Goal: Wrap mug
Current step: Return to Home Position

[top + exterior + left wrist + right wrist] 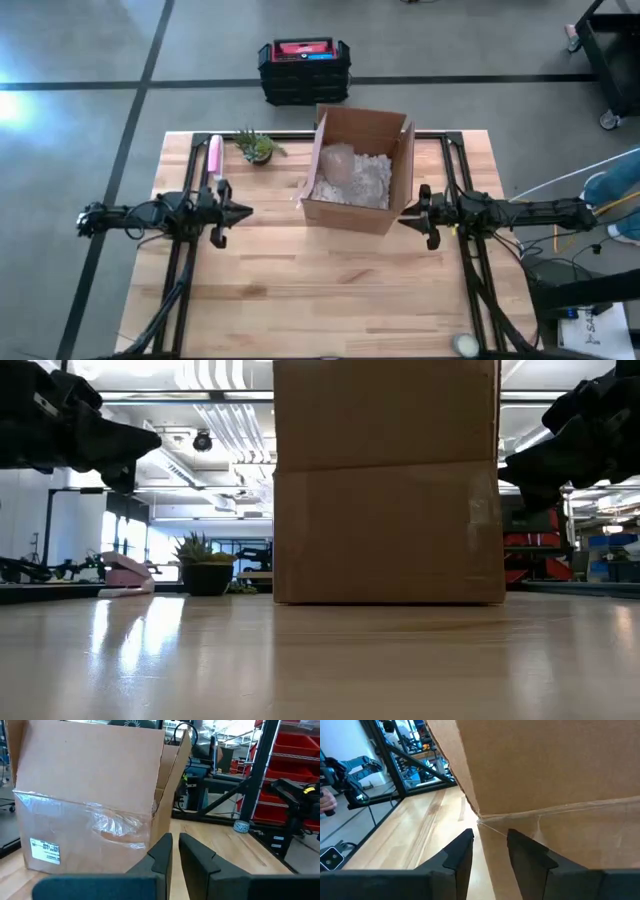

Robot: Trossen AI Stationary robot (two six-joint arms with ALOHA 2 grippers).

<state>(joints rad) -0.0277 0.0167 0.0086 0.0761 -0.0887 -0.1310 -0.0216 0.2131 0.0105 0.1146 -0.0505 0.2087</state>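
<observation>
Cardboard box point(352, 214) open-topped, at 12 o'clock from table point(330, 290) centre. Wrapped mug point(340, 164) inside box, amid pale packing. Left gripper point(240, 212) at 9 o'clock of box, well apart, fingers nearly together. Right gripper point(405, 218) at 3 o'clock, just beside box, fingers slightly apart, holding nothing. Potted plant point(258, 148) at 10 o'clock.

Cardboard box point(358, 170) blocks far centre; plant point(257, 148) beside; table point(330, 290) near half open.
</observation>
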